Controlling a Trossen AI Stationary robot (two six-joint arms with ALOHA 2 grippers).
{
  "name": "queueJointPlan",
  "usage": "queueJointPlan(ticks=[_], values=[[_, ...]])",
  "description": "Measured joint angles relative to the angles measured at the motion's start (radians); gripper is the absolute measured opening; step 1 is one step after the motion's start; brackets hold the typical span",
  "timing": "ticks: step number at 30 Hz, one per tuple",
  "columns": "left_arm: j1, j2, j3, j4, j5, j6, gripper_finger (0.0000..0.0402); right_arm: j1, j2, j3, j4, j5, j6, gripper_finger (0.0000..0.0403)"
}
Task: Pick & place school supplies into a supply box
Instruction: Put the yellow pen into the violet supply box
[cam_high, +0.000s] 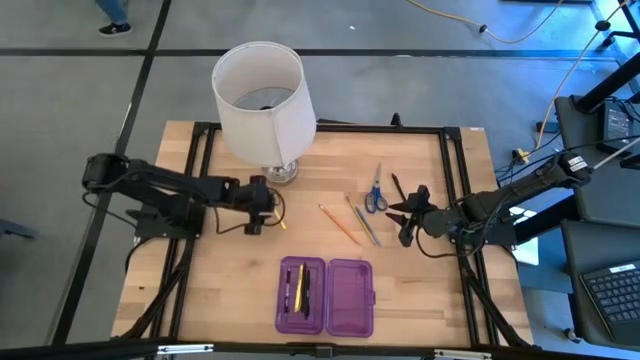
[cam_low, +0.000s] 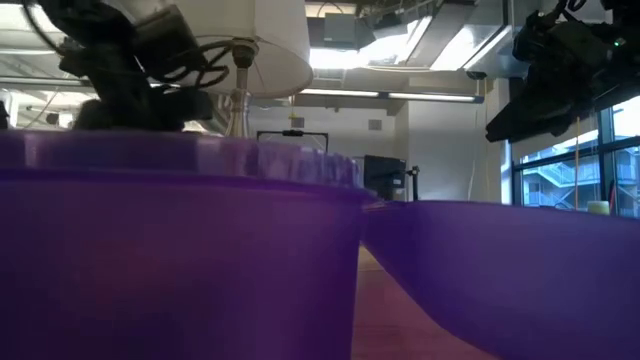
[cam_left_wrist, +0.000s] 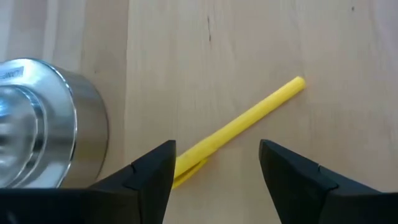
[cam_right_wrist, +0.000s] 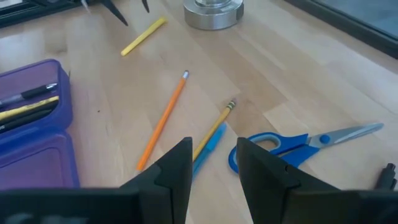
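Purple supply box (cam_high: 325, 296) lies open at six o'clock, pens inside. Left gripper (cam_high: 268, 208) — fingers spread — straddles a yellow pen (cam_left_wrist: 249, 121) beside the lamp base (cam_left_wrist: 43, 121). Right gripper (cam_high: 400, 218), partly parted and empty, hovers at three o'clock near the scissors (cam_high: 375, 193).

White-shaded lamp (cam_high: 262, 100) on a round silver base (cam_high: 279, 173) stands at the far edge of the wooden table (cam_high: 230, 290); a keyboard (cam_high: 612, 297) lies off-table.
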Motion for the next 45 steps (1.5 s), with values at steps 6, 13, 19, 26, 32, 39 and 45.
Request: queueJointPlan(ticks=[6,13,19,26,32,39,45], values=[[0.092,0.02,0.0,0.015,0.108,0.106,0.0226,0.0,0.0,0.0,-0.001,0.0,0.001,0.013],[0.133,0.102,0.001,0.027,0.129,0.147,0.0225,0.0,0.002,0.0,-0.004,0.0,0.001,0.013],[0.134,0.188,0.006,0.084,0.138,0.197,0.0225,0.0,0.002,0.0,-0.005,0.0,-0.001,0.013],[0.133,0.199,0.005,0.078,0.154,0.144,0.0181,0.0,0.002,0.0,-0.008,0.0,-0.013,0.013],[0.134,0.2,0.004,0.059,0.211,0.045,0.0105,0.0,0.002,0.0,-0.009,0.0,-0.016,0.013],[0.119,0.194,0.003,0.051,0.232,-0.049,0.003,0.0,0.002,0.0,-0.009,0.0,-0.019,0.013],[0.086,0.151,0.039,-0.026,0.264,-0.117,0.0028,0.0,0.002,0.0,-0.009,-0.008,-0.018,0.013]])
